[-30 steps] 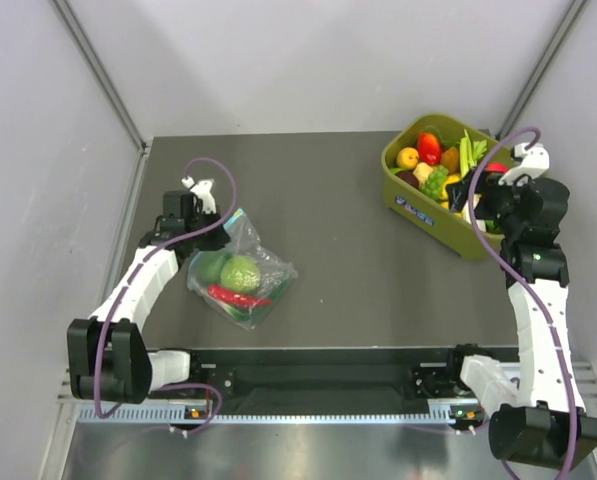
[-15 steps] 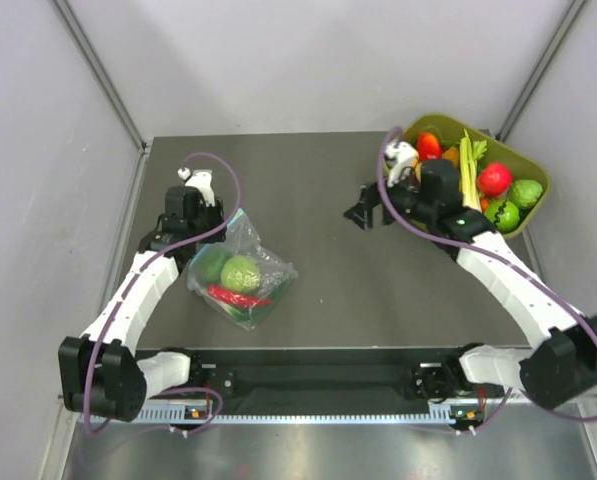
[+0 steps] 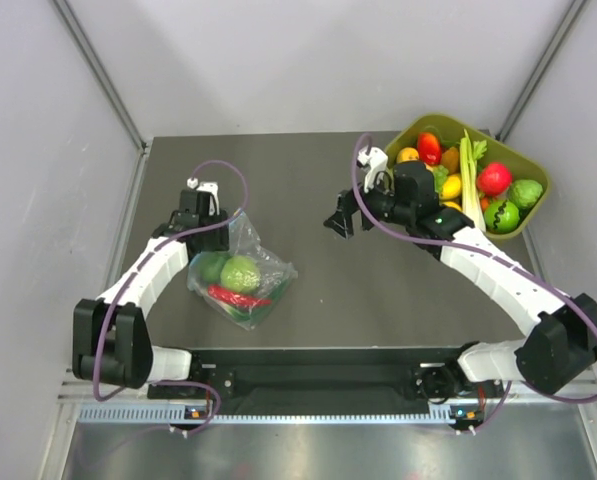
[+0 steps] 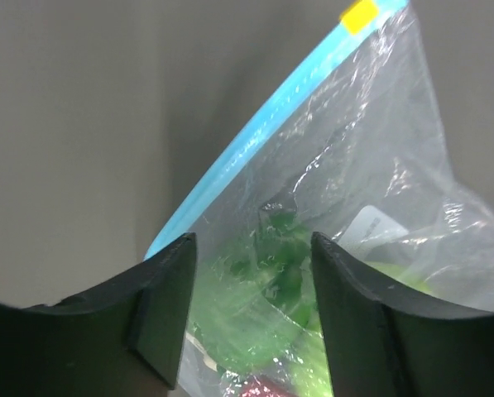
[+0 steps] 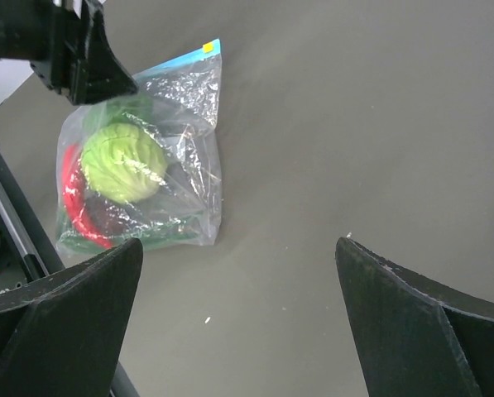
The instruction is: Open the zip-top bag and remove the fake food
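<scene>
**Soft, even light overhead; near parts blurred on the wrist views**

From above I get bright, diffuse light over the whole table (image 3: 328,290). Shadows are faint, just a soft patch under each arm and a thin one beside the zip-top bag (image 3: 276,272) near the left edge. That view is sharp. My left wrist view is greyer. The crinkled plastic throws small white glints, and the left gripper (image 4: 251,256) is dark and out of focus. On the right wrist view the bag glints again, and the right gripper (image 5: 238,248) looks soft at the bottom corners.
</scene>
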Available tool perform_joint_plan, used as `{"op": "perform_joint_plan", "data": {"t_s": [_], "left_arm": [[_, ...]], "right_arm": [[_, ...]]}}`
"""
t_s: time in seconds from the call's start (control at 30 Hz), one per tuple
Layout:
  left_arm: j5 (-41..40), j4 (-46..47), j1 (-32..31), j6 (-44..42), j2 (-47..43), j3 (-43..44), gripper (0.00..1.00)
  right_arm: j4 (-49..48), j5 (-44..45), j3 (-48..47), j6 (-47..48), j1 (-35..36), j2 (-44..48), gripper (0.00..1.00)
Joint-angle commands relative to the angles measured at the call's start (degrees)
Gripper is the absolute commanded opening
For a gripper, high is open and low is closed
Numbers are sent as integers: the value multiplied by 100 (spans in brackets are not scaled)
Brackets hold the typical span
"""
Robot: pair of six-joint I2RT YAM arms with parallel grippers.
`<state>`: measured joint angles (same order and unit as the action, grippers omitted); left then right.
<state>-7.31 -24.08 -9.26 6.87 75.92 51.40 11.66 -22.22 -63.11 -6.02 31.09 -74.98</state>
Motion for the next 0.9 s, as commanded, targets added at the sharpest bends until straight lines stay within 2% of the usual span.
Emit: {"op": "perform_joint_plan", "data": {"t_s": [0.0,0.1,0.13,0.2,0.23,0.3,0.5,0.53,0.67,0.87], "left_arm": [[107,-80,3,-81,229,134,61],[168,-115,3,-98,335,143,45],[195,-124,3,-107,353,143,34],[274,-141,3,-116,388,143,23],[344,-141,3,-125,397,143,9],[423,-141,3,-142,371,151,0],[1275,60,-6,-142,20,73,0],[1650,183,-15,-160,-137,11,0],[2259,438,-67,-213,-472,-121,0],[2734,544,-138,-213,-701,-183,0]], "right_arm": [[-322,68,-70,75,90,256,100],[-331,95,-8,84,90,291,100],[-331,112,18,92,90,300,100],[-331,156,36,101,90,317,100],[-322,174,44,110,90,317,100],[-331,218,71,127,90,317,100],[-647,61,246,145,99,81,100],[-909,-53,342,136,90,-33,100],[-1446,-599,484,189,160,-394,100],[-2430,-1047,554,163,424,-1176,100]]}}
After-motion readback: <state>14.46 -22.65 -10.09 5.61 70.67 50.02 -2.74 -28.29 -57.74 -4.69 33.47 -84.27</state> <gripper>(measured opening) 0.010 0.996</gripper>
